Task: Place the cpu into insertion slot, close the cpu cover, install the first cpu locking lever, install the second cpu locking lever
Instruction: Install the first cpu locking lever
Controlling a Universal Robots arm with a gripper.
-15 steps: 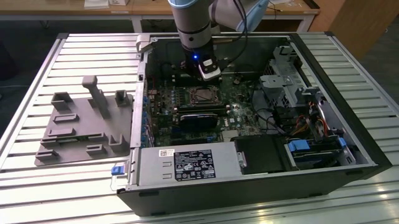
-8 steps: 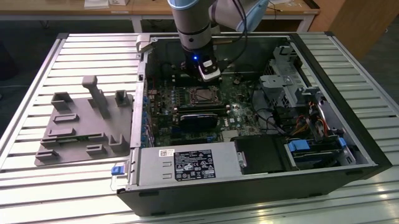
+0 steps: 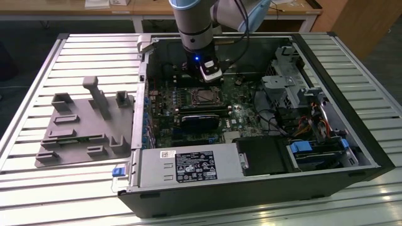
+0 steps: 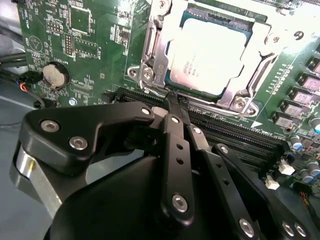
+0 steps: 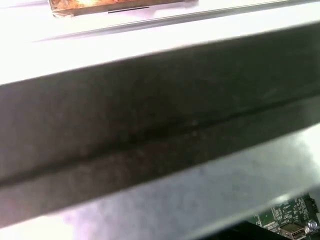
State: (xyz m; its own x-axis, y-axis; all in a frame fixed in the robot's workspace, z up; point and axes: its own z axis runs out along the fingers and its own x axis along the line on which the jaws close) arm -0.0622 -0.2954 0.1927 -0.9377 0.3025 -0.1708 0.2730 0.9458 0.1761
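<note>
The cpu (image 4: 210, 55) lies flat in the insertion slot (image 3: 204, 96), its pale silver face up. The cpu cover (image 4: 154, 55), a silvery frame, lies down around the chip's edges. My gripper (image 4: 176, 101) is shut with nothing visible between its fingers. Its tips are at the near edge of the socket frame, just above the long black card slots. In the exterior view my gripper (image 3: 208, 81) hangs inside the open computer case, directly behind the slot. Whether the locking levers are latched I cannot tell.
Long black card slots (image 4: 235, 132) run beside the socket and a coin battery (image 4: 54, 74) sits on the green board. A silver power supply (image 3: 182, 165) and drive cage (image 3: 295, 87) crowd the case. A grey fixture tray (image 3: 82, 127) lies at the exterior view's left.
</note>
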